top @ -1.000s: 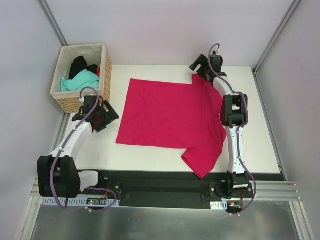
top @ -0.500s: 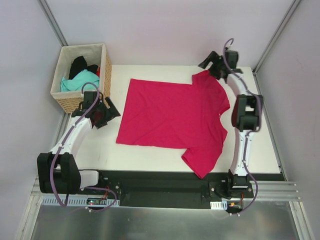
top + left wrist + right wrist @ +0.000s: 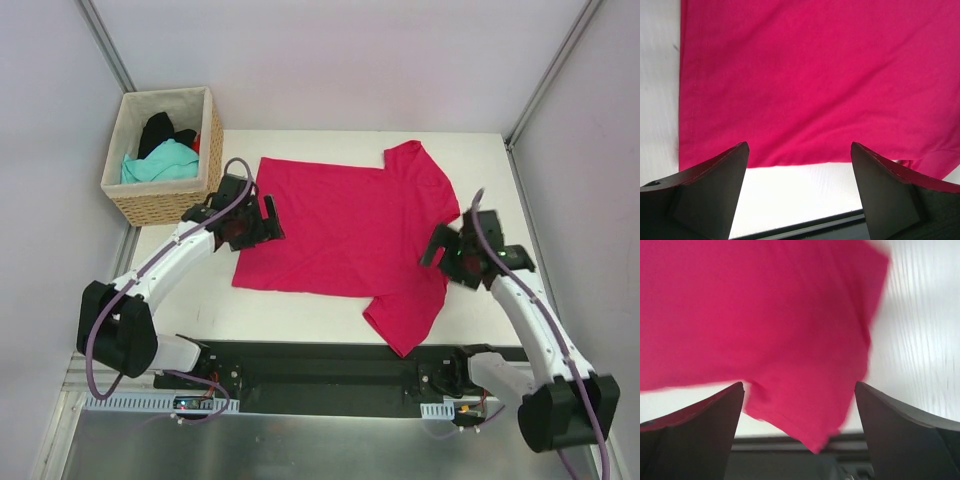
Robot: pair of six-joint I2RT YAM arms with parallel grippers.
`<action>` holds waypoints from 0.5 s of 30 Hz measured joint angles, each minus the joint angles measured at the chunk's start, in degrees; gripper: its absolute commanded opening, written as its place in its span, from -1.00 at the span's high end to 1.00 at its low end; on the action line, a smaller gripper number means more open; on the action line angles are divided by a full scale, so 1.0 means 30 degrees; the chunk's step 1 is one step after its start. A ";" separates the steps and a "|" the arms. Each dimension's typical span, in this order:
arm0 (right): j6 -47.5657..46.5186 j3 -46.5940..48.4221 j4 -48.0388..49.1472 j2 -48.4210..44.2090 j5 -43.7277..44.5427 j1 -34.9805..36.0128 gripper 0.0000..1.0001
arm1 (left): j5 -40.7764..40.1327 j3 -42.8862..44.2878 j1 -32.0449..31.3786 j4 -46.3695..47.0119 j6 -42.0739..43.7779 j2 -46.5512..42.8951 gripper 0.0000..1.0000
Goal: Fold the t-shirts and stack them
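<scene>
A crimson-pink t-shirt (image 3: 345, 230) lies spread flat on the white table, one sleeve at the far right and the other (image 3: 405, 315) reaching the near edge. My left gripper (image 3: 262, 222) hovers open over the shirt's left hem; in the left wrist view the gripper (image 3: 799, 147) frames the cloth (image 3: 815, 75) with nothing between its fingers. My right gripper (image 3: 440, 255) stands open just above the shirt's right side. The right wrist view is blurred and shows that gripper (image 3: 799, 385) above the near sleeve (image 3: 805, 340). A teal t-shirt (image 3: 160, 163) and a black one (image 3: 158, 128) lie crumpled in the basket.
The wicker basket (image 3: 212, 140) stands at the table's far left corner, close behind my left arm. A black rail (image 3: 330, 360) runs along the near edge, just below the near sleeve. Bare white table (image 3: 500, 190) shows to the right of the shirt.
The left gripper moved right, from beside the basket to the shirt's left hem. The right arm swung back from the far sleeve to the shirt's near right side. The far sleeve now lies flat.
</scene>
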 measured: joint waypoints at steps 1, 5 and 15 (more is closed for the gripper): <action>0.0124 -0.1443 -0.0590 0.0510 0.0233 0.0262 -0.93 | -0.0036 -0.0168 -0.0211 -0.0109 -0.0262 0.0051 -0.65; 0.0590 -0.3803 -0.2973 0.0663 0.0503 0.0911 -0.93 | -0.0408 -0.1086 -0.0546 -0.0284 -0.1450 -0.0007 -0.62; 0.2040 -0.2820 -0.1596 0.1676 0.2040 0.0903 -0.93 | -0.1596 -0.3730 -0.0481 -0.0801 -0.3206 -0.2987 -0.49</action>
